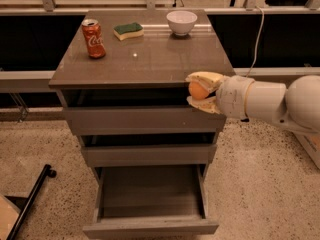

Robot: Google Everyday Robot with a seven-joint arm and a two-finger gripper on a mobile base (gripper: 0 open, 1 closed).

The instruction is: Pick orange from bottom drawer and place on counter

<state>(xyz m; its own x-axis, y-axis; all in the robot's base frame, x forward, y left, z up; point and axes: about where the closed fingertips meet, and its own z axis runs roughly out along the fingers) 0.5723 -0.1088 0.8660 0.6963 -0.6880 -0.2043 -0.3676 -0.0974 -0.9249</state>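
My gripper [196, 91] reaches in from the right and is shut on the orange [198, 90], a small round fruit held between its two pale fingers. It hangs just in front of the counter's [145, 59] front right edge, about level with the counter top. The bottom drawer [150, 199] is pulled open below and looks empty inside.
On the counter stand a red soda can [93, 38] at the left, a green and yellow sponge [128, 30] at the back middle and a white bowl [181, 22] at the back right. A black bar [30, 200] lies on the floor at lower left.
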